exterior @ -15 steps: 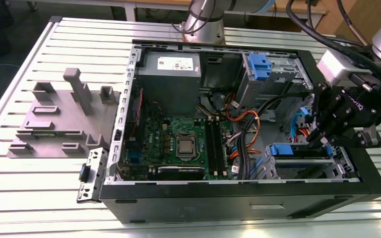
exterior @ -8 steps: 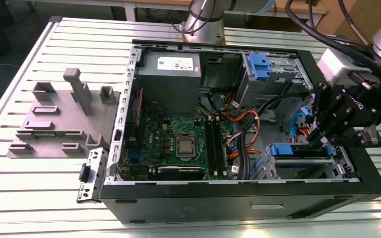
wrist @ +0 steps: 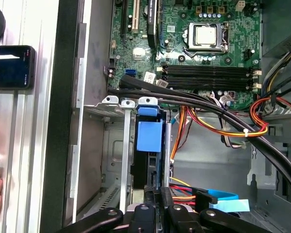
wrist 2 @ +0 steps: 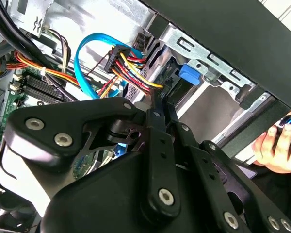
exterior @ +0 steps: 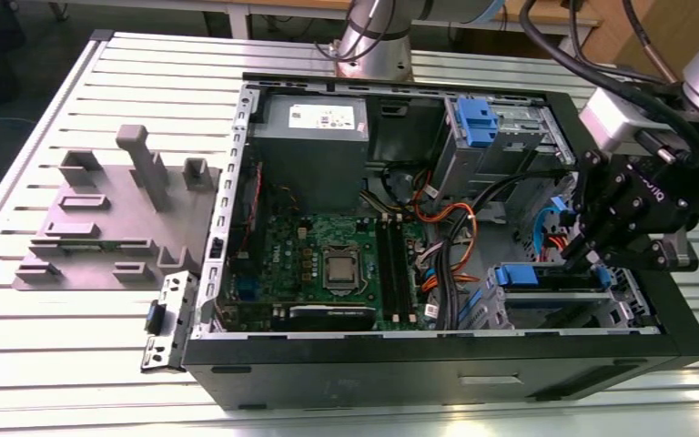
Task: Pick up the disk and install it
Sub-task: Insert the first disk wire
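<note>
Hovering over the open computer case (exterior: 447,350), my gripper (exterior: 595,259) hangs at the corner nearest the exterior view's right, directly above the lower drive cage (exterior: 568,305). Whether my fingers are spread or pressed together I cannot tell; their tips sit down among the cage walls and their black linkages block the wrist cameras.

The disk (wrist: 148,155) stands on edge inside a slot of that cage, its blue carrier frame tab (wrist: 149,136) facing up between the silver metal rails. In the exterior view the same blue tab (exterior: 517,274) shows at the top of the cage, just beside my fingers. In the second wrist view the blue tab (wrist 2: 189,74) peeks past my linkage, seated against the silver cage bracket (wrist 2: 218,65).

A bundle of red, yellow and black power wires (wrist 2: 131,65) and a light blue data cable (wrist 2: 85,53) loop close to the disk. The motherboard (exterior: 325,264) with its bare processor (wrist: 206,36) lies on the case floor, and the grey power supply (exterior: 313,137) sits in the far corner. A second blue carrier (exterior: 476,123) occupies the upper bay.

Outside the case, a grey fixture plate (exterior: 106,218) rests on the slatted table (exterior: 34,346). A person's hand (wrist 2: 276,148) is near the case edge in the second wrist view, and a phone (wrist: 12,67) lies on the table.
</note>
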Action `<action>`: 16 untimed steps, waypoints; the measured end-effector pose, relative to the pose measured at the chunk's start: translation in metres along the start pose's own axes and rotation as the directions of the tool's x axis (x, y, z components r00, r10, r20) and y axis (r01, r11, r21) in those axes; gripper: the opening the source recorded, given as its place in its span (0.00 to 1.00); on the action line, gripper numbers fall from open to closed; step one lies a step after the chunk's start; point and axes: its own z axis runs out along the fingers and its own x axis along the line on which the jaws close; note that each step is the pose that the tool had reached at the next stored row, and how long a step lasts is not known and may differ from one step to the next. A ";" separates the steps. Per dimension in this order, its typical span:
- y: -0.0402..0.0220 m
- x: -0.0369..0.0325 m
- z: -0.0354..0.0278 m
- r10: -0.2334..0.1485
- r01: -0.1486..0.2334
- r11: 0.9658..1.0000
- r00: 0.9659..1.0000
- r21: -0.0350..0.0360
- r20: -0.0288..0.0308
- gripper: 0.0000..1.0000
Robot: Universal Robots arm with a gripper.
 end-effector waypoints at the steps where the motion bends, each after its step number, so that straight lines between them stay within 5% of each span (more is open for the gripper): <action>1: 0.0000 0.0000 0.0003 0.000 0.000 1.000 1.000 0.000 0.001 0.16; 16: -0.0001 0.0000 0.0001 0.015 -0.015 1.000 1.000 -0.001 0.003 0.16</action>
